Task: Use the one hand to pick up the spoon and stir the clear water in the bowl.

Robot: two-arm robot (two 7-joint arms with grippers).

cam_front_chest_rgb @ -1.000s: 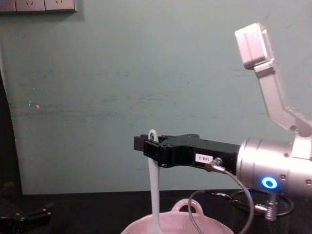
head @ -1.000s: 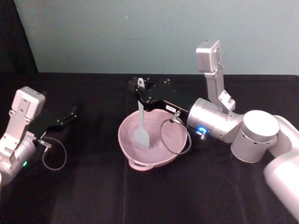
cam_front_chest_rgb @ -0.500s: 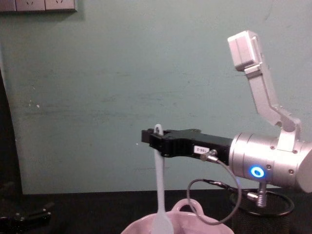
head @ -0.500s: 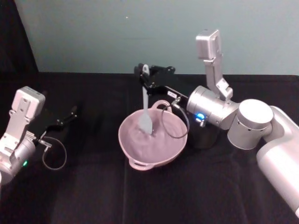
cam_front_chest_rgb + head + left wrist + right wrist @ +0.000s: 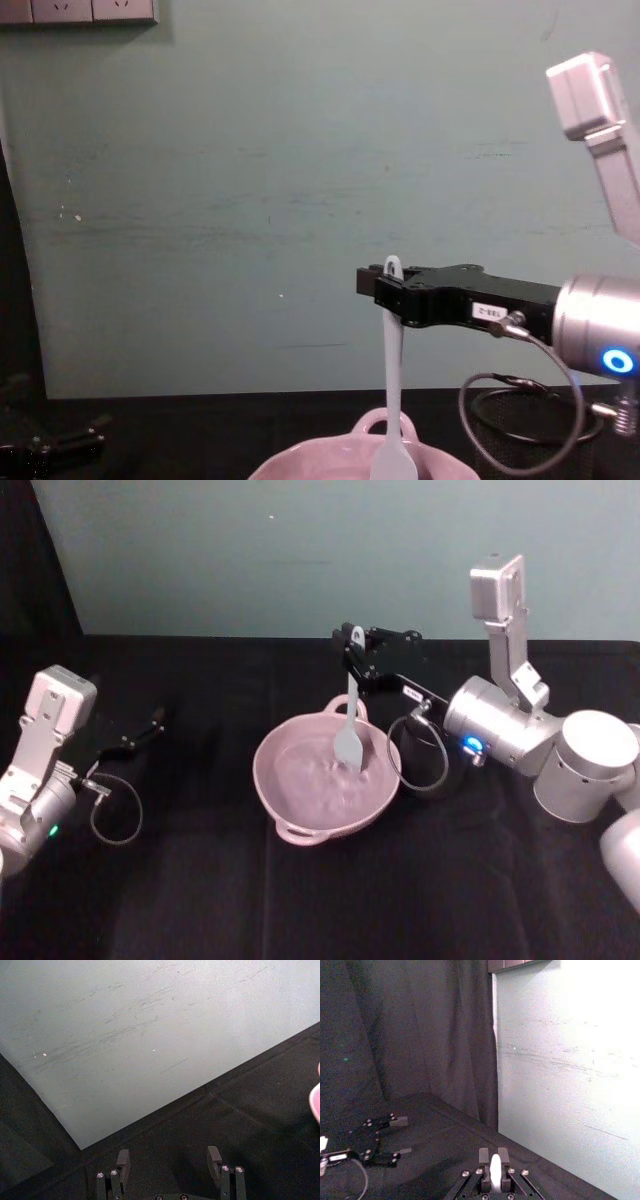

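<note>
I see a white spoon (image 5: pixel 349 742) and a pale pink bowl (image 5: pixel 320 825). My right gripper (image 5: pixel 352 648) is black, its label (image 5: pixel 487 312) white.

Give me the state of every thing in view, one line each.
right gripper: shut on the upper handle of the spoon, above the far side of the bowl.
spoon: held upright, head down inside the bowl.
bowl: upright on the black table.
clear water: in the bowl, barely visible.
left gripper: open, empty, parked low on the robot's left.
</note>
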